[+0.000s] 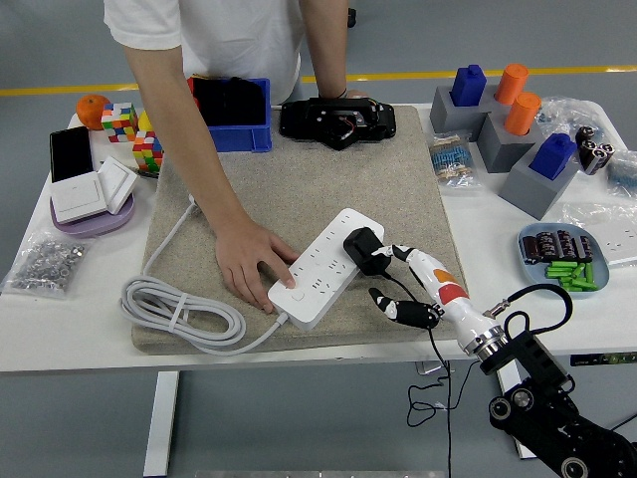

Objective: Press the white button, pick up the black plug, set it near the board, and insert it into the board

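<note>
The black plug point(362, 249) sits pushed into the white power strip point(324, 267), a long glossy plastic bar lying at a slant on a rough beige felt mat point(299, 189). Its thin black cord point(434, 344) trails off the table's near edge. The strip's round white button point(298, 296) shows at its near end, just beside a person's hand point(249, 264) that rests beside the strip with a fingertip on it, holding it down. The right hand point(413, 289), white-shelled with black fingertips and an orange patch, hovers just right of the plug, fingers loosely spread and gripping nothing. A thick white cable point(179, 309) lies coiled at the mat's left. No writing is readable.
</note>
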Robot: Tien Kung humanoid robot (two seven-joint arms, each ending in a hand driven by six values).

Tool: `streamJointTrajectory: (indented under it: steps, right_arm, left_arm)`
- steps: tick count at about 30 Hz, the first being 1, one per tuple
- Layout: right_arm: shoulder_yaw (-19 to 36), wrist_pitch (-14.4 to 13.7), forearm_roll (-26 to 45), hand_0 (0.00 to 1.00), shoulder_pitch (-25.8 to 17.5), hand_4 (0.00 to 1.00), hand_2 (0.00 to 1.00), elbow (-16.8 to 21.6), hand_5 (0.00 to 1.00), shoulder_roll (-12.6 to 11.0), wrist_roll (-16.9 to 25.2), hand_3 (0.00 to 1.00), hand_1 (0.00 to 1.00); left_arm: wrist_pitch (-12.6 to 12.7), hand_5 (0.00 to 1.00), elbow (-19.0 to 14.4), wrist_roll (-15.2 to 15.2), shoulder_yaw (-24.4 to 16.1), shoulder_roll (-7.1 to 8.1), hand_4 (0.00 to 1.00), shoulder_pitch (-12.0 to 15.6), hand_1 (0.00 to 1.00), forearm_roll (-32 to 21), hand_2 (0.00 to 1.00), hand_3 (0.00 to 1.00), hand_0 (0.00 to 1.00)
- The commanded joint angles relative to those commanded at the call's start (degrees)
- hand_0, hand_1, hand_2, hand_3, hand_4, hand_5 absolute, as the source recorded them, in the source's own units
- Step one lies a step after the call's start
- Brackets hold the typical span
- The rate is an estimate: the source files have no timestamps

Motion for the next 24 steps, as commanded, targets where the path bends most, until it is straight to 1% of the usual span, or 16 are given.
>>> streamJointTrajectory:
  steps: [5,17,24]
  right_arm:
    - [-0.3,0.0,0.1,0.879,0.4,0.724,0.743,-0.6,0.070,0.2,0.2,0.663,0.803]
    - [-3.9,0.1,1.7,0.878,4.0,0.733,0.754,-5.8,0.083,1.8,0.9,0.666,0.808]
    - [-4.3,-0.1,2.0,0.879,5.0,0.733,0.755,-5.5,0.085,2.1,1.2,0.666,0.806]
  left_arm:
    - [0.0,0.173,0.0,0.1,-0.4,0.04,0.560,0.2,0.666,0.5,0.641,0.647,0.691]
    - [0.1,0.172,0.0,0.0,0.4,-0.31,0.559,0.1,0.666,-0.9,0.641,0.646,0.691]
    - [0.1,0.173,0.0,0.0,0.0,-0.27,0.559,0.2,0.665,-0.6,0.641,0.646,0.693]
